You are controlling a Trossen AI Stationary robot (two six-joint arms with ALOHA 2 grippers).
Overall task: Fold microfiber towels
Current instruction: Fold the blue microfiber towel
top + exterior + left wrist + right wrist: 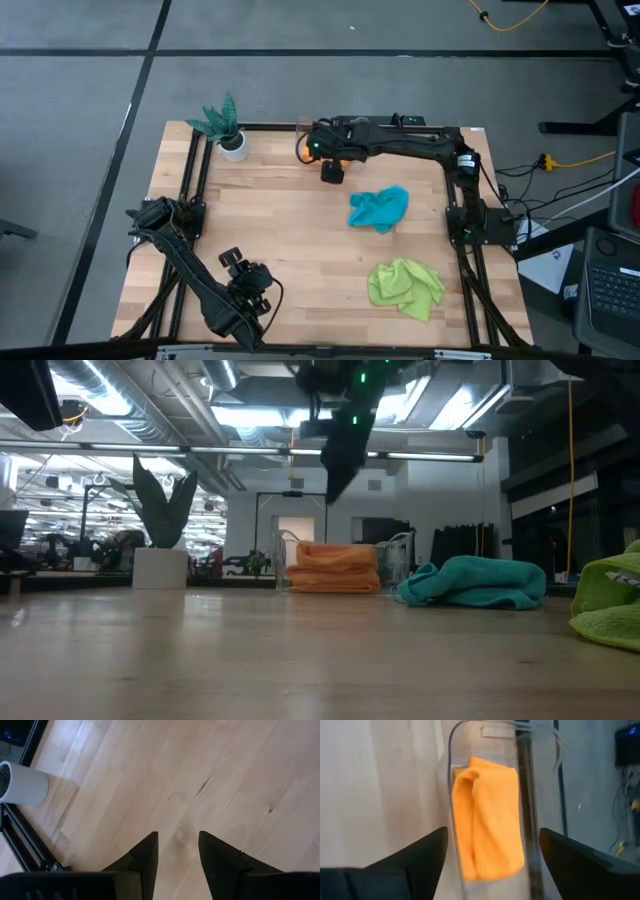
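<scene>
Folded orange towels (pixel 335 568) sit stacked in the clear bin (pixel 395 550) at the far edge of the worktop (pixel 290 240), so by my reckoning that part of the job is done. Two are left: the teal towel (pixel 379 209) lies crumpled near the middle-right of the worktop, and the lime green towel (pixel 406 286) lies bunched nearer the front right, well apart from the bin. Roughly halfway, I'd judge, with both loose cloths not yet folded. The right pincer (pixel 492 862) hovers directly over the bin, its dark fingers spread wide to either side of the orange cloth and gripping nothing. The left pincer (pixel 177 857) waits over bare wood at the front-left, fingers partly parted with nothing between them, the white pot (pixel 22 783) of the plant (pixel 222 122) off towards the corner. Now the views. From above, the right arm covers most of the bin and only a sliver of orange shows, so you cannot count what is inside. The low view settles it: neat orange layers seen side-on through the clear wall, with the teal heap (pixel 475 582) just beside and the green one (pixel 610 605) at the edge. The right wrist view adds a look down into the bin at the folded top surface, which neither of the others gives.
</scene>
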